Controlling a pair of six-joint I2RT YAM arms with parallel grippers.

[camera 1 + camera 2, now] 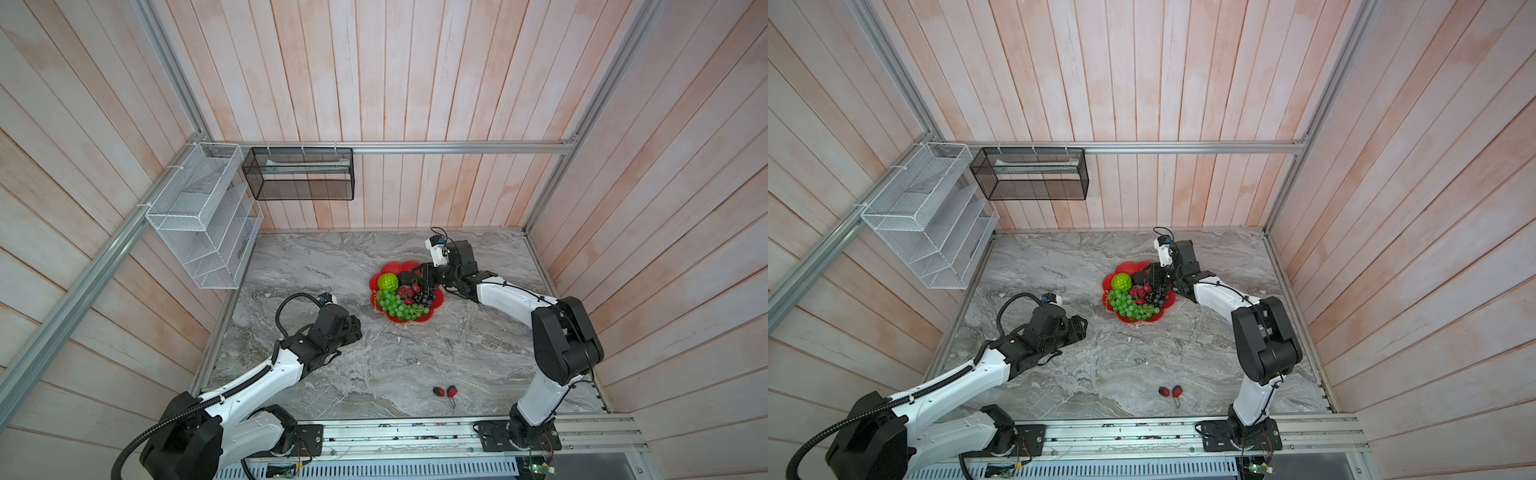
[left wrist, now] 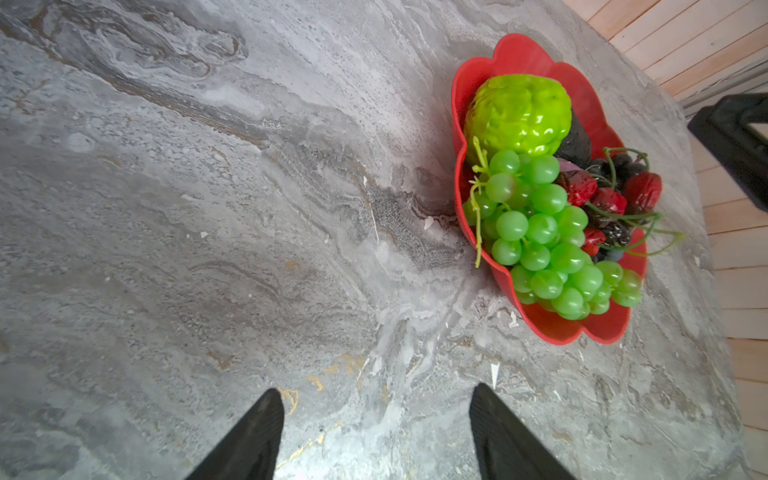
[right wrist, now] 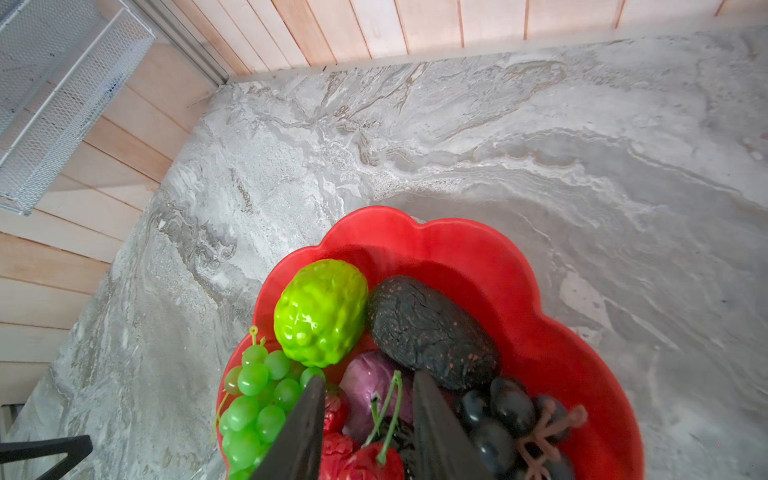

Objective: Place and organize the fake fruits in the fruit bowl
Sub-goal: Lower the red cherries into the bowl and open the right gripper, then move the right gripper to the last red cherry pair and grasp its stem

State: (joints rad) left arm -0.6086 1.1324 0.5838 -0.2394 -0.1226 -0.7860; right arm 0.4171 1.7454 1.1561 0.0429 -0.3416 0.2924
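Two small red stemmed berries (image 1: 445, 391) lie well behind the right gripper (image 3: 369, 379), toward its base — its jaws parted over the scalloped red plastic bowl (image 3: 457, 245).

Fruit bowl (image 3: 478, 249): bright red, scalloped petal rim, upright on table (image 1: 332, 365).
Contents:
- bumpy lime-green ball (image 3: 320, 311), touching dark avocado-like oval (image 3: 428, 328)
- small purple ball (image 3: 365, 386), just beside both, part hidden
- green grape bunch (image 2: 548, 232), draped along rim
- dark blue-black grape bunch (image 3: 507, 411), opposite side
- red stemmed berries (image 2: 609, 199), centre

Outside bowl: loose red berry pair (image 1: 445, 391), on table, well apart from bowl.
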